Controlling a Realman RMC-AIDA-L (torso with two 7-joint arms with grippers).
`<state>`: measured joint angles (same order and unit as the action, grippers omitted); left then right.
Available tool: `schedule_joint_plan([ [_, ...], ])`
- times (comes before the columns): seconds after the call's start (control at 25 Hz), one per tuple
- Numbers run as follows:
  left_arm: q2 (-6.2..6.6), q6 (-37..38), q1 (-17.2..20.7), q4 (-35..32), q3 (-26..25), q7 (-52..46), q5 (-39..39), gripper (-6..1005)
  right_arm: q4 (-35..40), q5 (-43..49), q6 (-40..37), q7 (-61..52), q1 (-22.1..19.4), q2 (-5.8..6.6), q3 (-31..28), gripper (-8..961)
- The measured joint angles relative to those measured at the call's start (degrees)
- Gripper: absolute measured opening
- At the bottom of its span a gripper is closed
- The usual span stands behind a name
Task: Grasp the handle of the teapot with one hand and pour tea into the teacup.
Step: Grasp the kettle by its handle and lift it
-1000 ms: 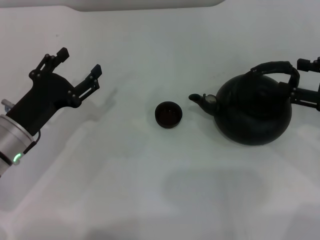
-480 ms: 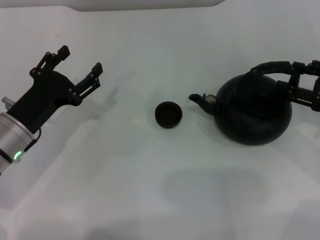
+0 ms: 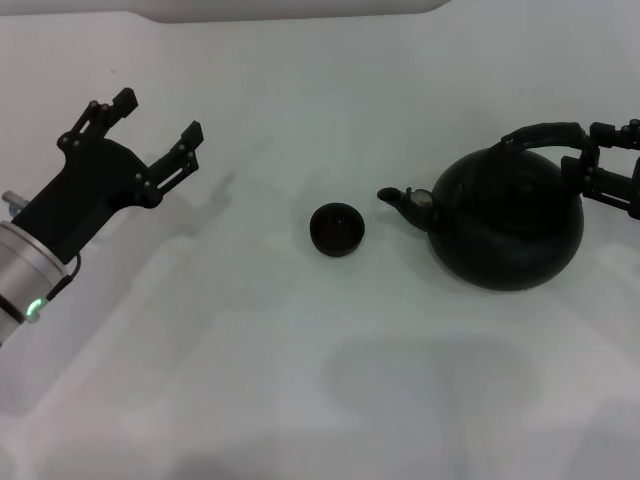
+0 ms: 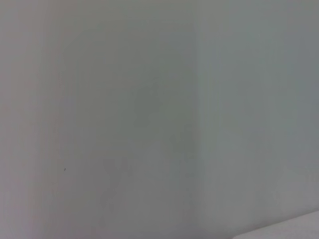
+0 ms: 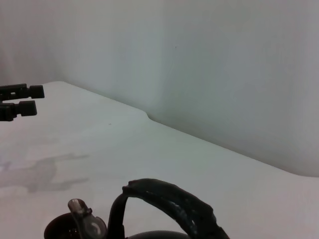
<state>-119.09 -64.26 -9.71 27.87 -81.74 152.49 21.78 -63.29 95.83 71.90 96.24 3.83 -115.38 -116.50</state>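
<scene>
The matte-black teapot (image 3: 508,228) stands at the right of the white table (image 3: 300,360), spout pointing left toward the teacup (image 3: 337,229), a tiny black cup a short way off. The black arched handle (image 3: 548,133) curves over the pot and also shows in the right wrist view (image 5: 172,199). My right gripper (image 3: 592,155) is open at the handle's right end, one finger on either side of it. My left gripper (image 3: 158,116) is open and empty, held at the far left, well away from the cup.
A pale wall (image 5: 199,64) stands behind the table's far edge. The left gripper's fingers show far off in the right wrist view (image 5: 17,102). The left wrist view shows only a plain pale surface.
My right gripper stayed at the handle's right end and closed a little. The teapot, the cup and the left arm stayed put.
</scene>
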Motion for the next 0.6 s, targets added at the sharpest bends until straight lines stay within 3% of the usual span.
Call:
schedule_joint_plan([
  [0.6, 0.09, 0.0, -0.4, 0.1, 0.0, 0.0, -0.2, 876, 0.1, 0.6, -1.2, 0.2, -0.7, 0.07, -0.1, 555],
])
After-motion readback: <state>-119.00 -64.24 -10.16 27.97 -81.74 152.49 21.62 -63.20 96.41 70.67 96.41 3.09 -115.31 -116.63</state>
